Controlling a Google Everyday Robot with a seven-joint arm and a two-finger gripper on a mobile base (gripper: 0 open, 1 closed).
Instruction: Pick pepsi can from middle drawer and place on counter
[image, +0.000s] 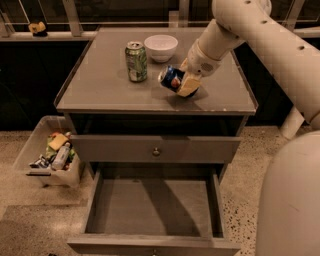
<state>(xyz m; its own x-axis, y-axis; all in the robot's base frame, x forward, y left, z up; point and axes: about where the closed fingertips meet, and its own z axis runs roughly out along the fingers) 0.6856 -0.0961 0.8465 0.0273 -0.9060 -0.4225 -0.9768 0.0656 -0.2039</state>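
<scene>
Gripper (182, 83) around pepsi can (170, 77) over counter (100, 87)

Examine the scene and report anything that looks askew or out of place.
The pepsi can is held tilted sideways in the gripper above the counter's right side, unlike the upright green can. Nothing looks spilled.
</scene>
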